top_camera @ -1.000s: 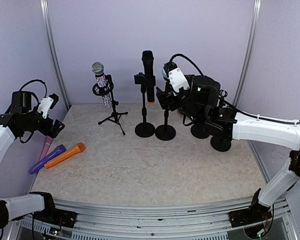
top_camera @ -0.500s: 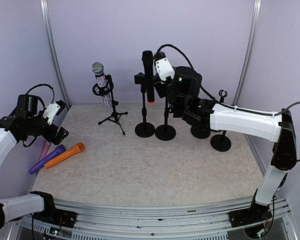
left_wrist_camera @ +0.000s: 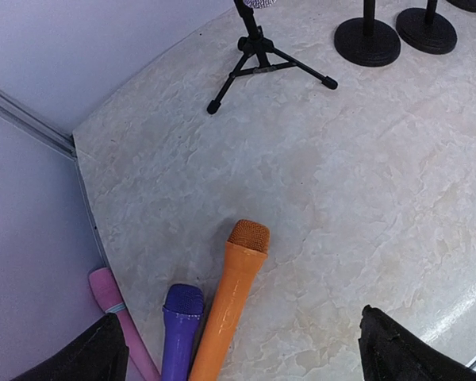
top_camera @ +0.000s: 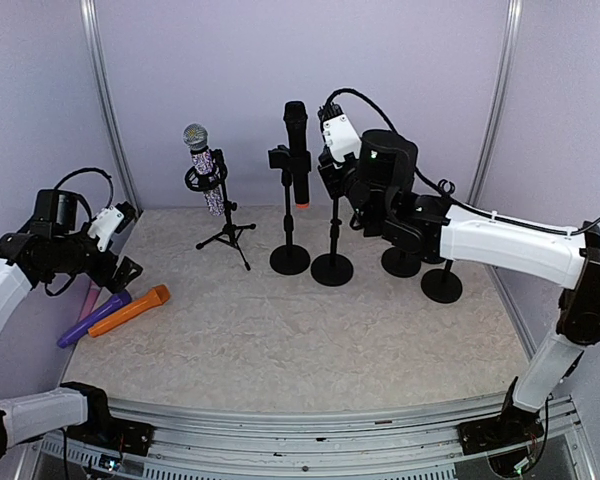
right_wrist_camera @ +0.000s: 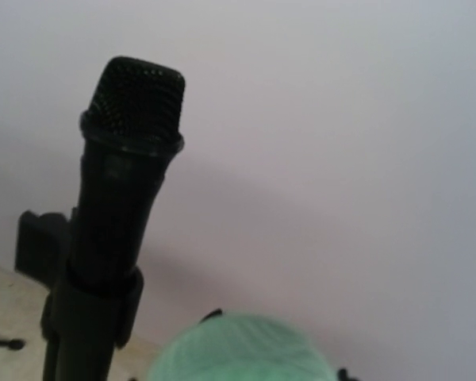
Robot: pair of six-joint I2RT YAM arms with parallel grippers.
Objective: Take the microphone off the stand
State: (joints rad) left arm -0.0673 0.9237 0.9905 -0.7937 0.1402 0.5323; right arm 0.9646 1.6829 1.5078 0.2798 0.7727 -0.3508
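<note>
Fingers of the right gripper (top_camera: 327, 172) are sitting at the top of the stand (top_camera: 334, 228), where the green mic (right_wrist_camera: 239, 349) seems to be resting in its clip. The wrist is hiding them from above, and the wrist view is showing the black mic and only the blurred head of the green one, so I cannot tell whether they are gripping it. This stand is standing near the back edge of the tabletop (top_camera: 310, 350), just beside the stand of the black mic (top_camera: 297, 150).

The left gripper (left_wrist_camera: 242, 337) is hanging with its fingers (left_wrist_camera: 91, 357) wide apart and empty above the left edge, where the orange mic (left_wrist_camera: 236, 286), purple mic (left_wrist_camera: 178, 333) and pink mic (left_wrist_camera: 111, 295) are lying.

The risk, as I am judging it: with a shallow grip the mic may slip out. With a sideways pull against a tight clip, the stand may tip into its black neighbour.
</note>
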